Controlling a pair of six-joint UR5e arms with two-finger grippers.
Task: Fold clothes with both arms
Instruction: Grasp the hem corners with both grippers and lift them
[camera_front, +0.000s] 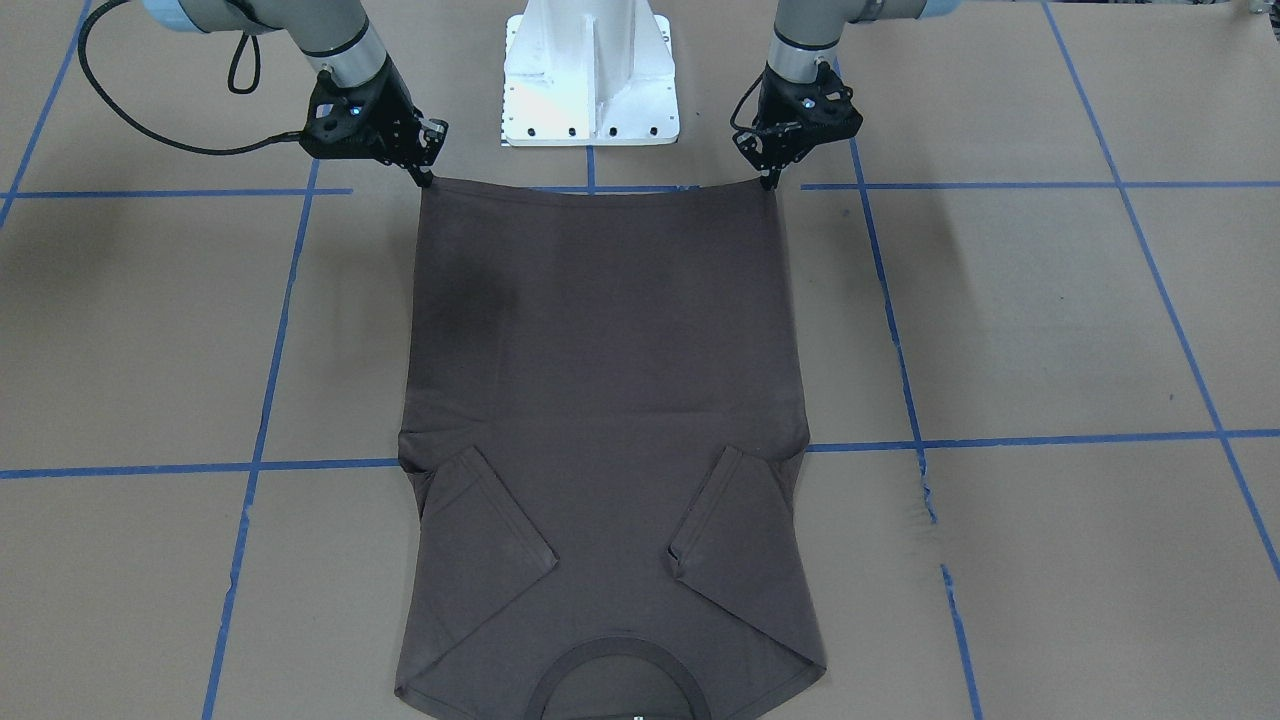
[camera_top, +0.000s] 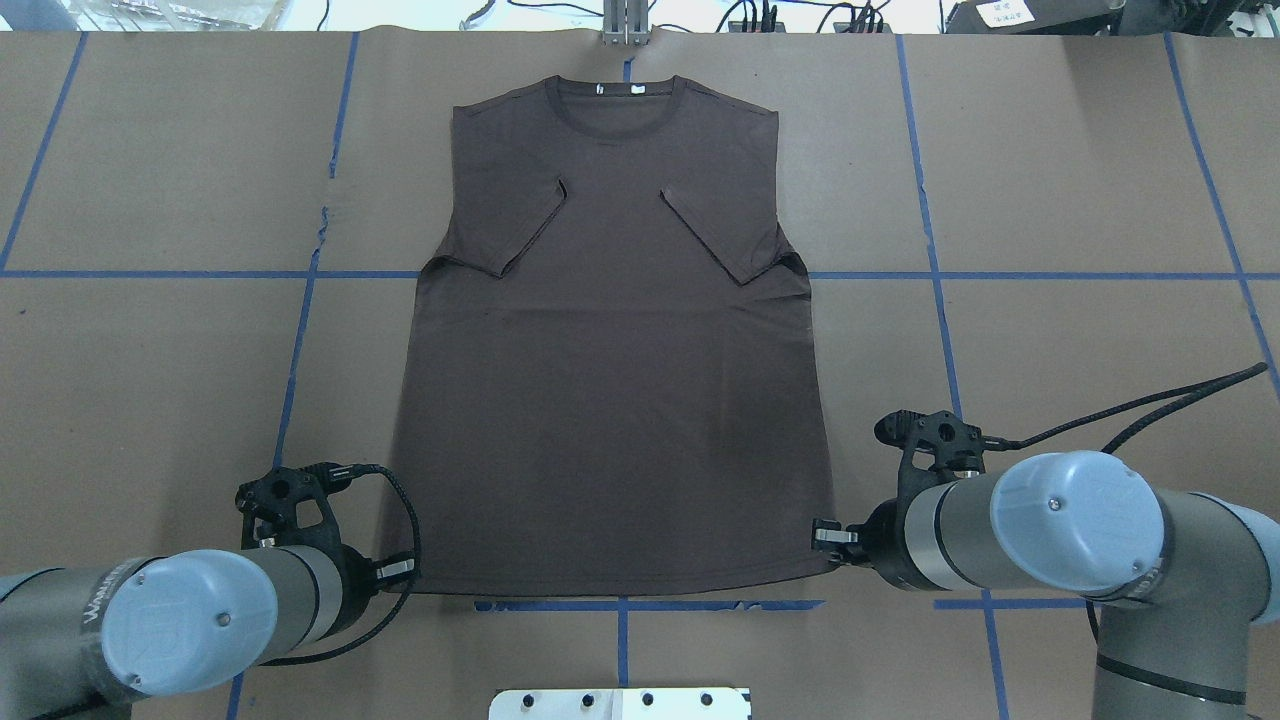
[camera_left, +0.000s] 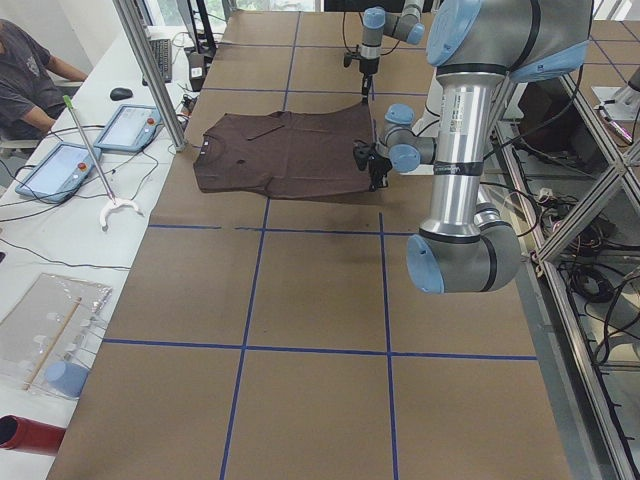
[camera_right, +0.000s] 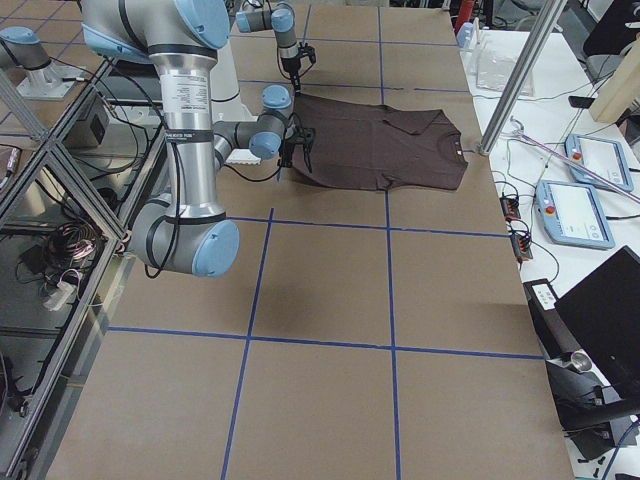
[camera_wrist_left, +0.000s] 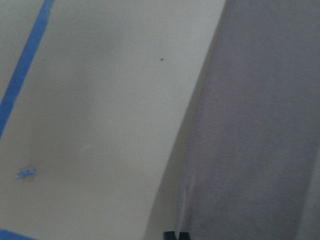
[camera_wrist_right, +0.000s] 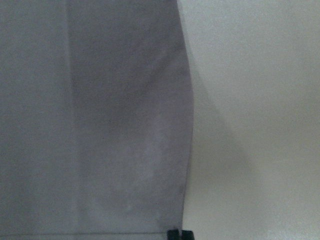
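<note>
The dark grey-brown T-shirt (camera_front: 600, 400) lies front-up on the brown table, both sleeves folded in over it, its collar (camera_top: 625, 105) at the far edge from the robot. My left gripper (camera_front: 770, 182) is shut on one bottom hem corner and shows in the overhead view (camera_top: 400, 578). My right gripper (camera_front: 425, 180) is shut on the other hem corner and shows in the overhead view (camera_top: 828, 540). The hem runs taut between them, slightly raised. The wrist views show the shirt's side edges (camera_wrist_left: 250, 125) (camera_wrist_right: 100, 125) over the table. The chest shows no lettering.
The white pedestal base (camera_front: 590, 80) stands just behind the hem. Blue tape lines (camera_front: 1000, 440) grid the table. A metal pole (camera_left: 150, 70), tablets (camera_left: 60, 165) and a seated operator (camera_left: 30, 70) are beyond the collar end.
</note>
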